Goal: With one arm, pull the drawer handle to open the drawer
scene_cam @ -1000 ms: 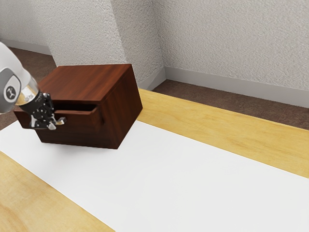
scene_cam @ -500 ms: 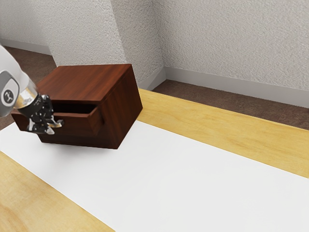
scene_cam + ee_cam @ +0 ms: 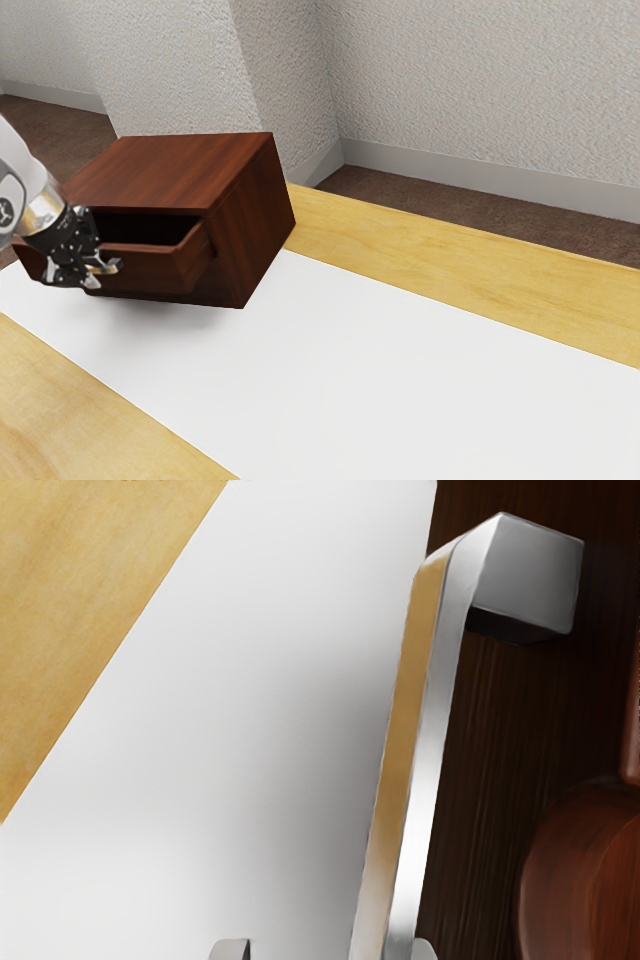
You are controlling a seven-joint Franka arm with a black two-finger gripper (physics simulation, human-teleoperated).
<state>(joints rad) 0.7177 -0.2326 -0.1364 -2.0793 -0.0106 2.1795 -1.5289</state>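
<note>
Claw (image 3: 88,268) is sitting at drawer handle (image 3: 420,780); open or closed: cannot tell. Drawer (image 3: 150,262) is standing part-open, projecting from cabinet (image 3: 190,180) front. Risks: handle slipping free if pull is running off-axis; drawer binding; cabinet dragging along counter (image 3: 450,290) w/ pull.

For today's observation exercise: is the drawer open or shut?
Partly open. The drawer juts out of the cabinet, leaving a dark gap above it, with the gripper at its handle.
</note>
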